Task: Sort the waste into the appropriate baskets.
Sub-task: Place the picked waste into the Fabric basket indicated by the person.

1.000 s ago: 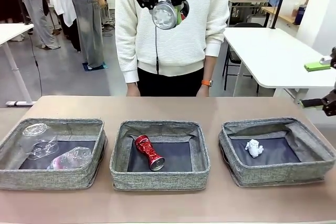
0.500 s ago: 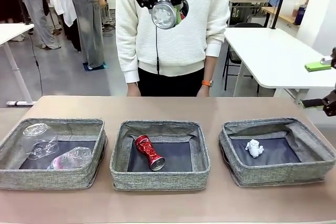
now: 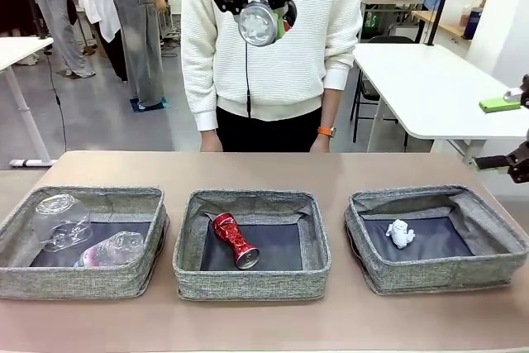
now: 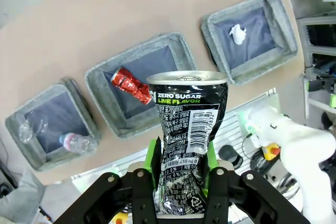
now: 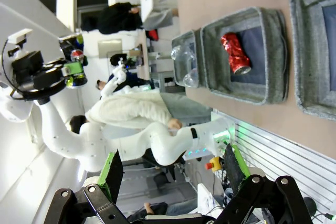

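Top centre of the front view, our left hand (image 4: 179, 174) grips the dented dark printed can (image 4: 188, 140); our right hand (image 5: 173, 169) gapes empty.

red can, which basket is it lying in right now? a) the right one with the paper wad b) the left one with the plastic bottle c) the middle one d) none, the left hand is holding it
c: the red can lies on its side on the floor of the middle basket, alone there, while the left hand grips a dark can instead.

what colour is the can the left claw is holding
Black with white and green print, the dark can shows best in the left wrist view.
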You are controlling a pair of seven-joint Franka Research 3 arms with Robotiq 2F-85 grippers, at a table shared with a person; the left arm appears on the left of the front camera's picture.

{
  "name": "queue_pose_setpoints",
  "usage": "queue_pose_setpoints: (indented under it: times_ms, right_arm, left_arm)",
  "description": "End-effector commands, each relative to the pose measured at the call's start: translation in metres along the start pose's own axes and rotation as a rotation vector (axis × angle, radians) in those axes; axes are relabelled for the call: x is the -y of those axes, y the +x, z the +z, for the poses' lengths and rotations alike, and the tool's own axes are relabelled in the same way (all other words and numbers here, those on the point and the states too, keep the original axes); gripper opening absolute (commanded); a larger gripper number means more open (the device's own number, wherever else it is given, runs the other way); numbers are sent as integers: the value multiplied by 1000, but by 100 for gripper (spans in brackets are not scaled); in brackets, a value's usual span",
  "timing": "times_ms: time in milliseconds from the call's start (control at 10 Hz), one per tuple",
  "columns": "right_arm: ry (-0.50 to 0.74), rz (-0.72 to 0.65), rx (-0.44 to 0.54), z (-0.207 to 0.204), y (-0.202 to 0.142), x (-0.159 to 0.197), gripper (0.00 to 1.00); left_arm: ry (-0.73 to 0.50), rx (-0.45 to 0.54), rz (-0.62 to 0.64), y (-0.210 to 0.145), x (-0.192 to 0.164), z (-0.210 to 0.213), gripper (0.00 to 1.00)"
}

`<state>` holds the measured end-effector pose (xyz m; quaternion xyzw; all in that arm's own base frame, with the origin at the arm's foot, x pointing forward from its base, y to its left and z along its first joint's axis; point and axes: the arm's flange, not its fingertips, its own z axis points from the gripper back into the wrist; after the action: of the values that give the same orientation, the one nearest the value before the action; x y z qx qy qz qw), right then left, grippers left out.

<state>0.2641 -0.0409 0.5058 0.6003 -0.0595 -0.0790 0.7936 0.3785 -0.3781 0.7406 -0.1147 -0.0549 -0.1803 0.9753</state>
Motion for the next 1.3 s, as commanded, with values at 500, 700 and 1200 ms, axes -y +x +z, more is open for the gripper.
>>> queue_pose_setpoints:
  times_ms: [500, 700, 1200]
  right_arm:
    - [21, 14, 0, -2, 1, -2, 100]
    - [21, 14, 0, -2, 1, -2, 100]
    - [21, 14, 0, -2, 1, -2, 100]
  left_arm:
    - [21, 9, 7, -8, -4, -2, 39]
    - [21, 9, 7, -8, -4, -2, 39]
    - [86, 86, 51, -37, -17, -77, 39]
